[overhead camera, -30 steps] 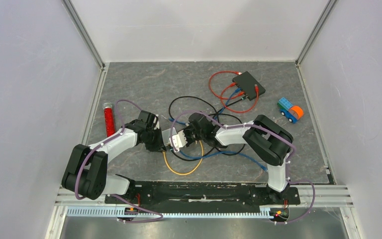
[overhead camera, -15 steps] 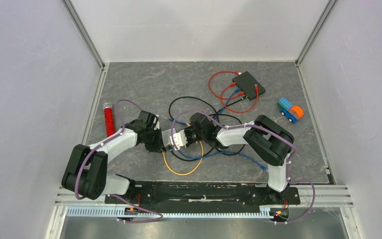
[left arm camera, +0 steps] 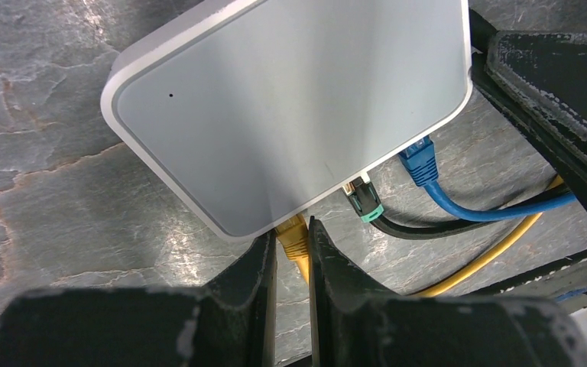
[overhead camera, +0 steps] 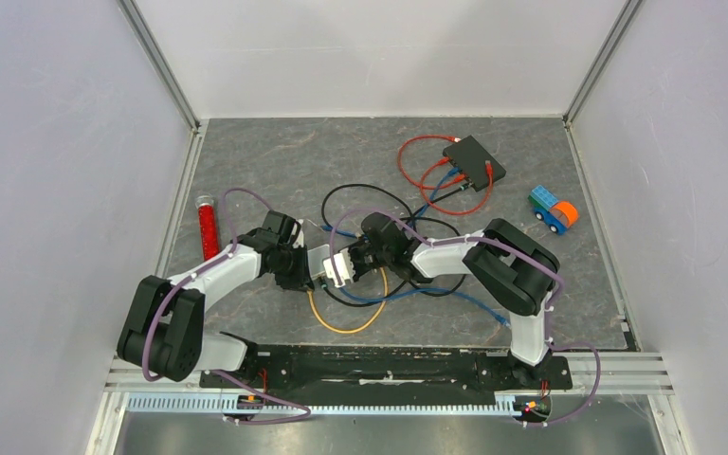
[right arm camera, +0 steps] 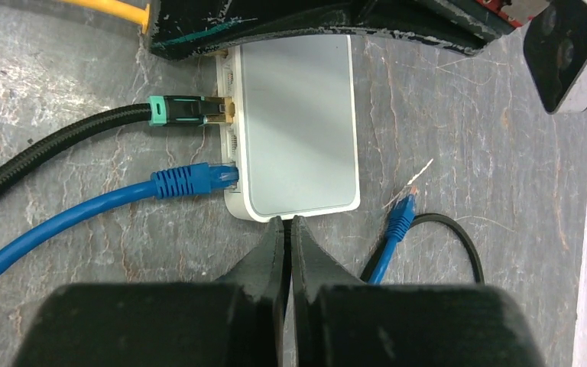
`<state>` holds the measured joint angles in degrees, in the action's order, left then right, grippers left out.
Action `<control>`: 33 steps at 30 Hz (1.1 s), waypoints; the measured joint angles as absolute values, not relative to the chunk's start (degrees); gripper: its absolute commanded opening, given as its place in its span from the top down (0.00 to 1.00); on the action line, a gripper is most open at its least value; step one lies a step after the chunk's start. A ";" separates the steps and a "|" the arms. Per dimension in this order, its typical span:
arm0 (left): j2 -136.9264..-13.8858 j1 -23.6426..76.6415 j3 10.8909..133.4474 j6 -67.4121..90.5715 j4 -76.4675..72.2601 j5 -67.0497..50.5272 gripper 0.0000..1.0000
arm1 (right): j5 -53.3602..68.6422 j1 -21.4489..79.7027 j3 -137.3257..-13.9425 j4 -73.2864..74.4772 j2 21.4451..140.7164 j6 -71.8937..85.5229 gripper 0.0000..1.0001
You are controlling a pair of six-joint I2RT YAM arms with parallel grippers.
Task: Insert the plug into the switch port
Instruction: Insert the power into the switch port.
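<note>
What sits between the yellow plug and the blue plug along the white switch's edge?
The black cable's green-collared plug, clearest in the left wrist view.

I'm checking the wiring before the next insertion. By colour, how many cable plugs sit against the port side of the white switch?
At the white switch:
yellow plug: 1
black plug, teal boot: 1
blue plug: 1
Total: 3

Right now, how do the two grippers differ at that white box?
The left gripper pinches the yellow plug at the edge of the white box; the right gripper holds nothing. The left gripper's fingers stand slightly apart around the plug; the right gripper's are pressed together. Both point their tips at the box.
</note>
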<state>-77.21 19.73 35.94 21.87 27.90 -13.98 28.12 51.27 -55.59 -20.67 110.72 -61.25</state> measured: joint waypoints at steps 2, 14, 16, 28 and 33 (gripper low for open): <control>-77.06 19.70 35.94 21.30 28.18 -13.78 0.95 | 28.21 51.27 -55.59 -20.88 110.76 -60.93 1.00; -72.20 20.38 36.27 21.34 28.40 -13.58 0.47 | 29.71 48.25 -46.50 -26.24 105.62 -49.78 1.00; -70.63 20.40 37.45 22.72 28.88 -12.53 0.40 | 30.30 47.51 -44.82 -27.64 103.72 -46.63 1.00; -71.77 19.03 41.10 36.62 33.85 -0.03 0.33 | 31.64 43.29 -46.37 -36.42 103.83 -19.92 1.00; -73.56 19.05 41.30 43.68 34.50 3.88 0.37 | 31.51 42.59 -46.44 -37.74 103.81 -14.35 1.00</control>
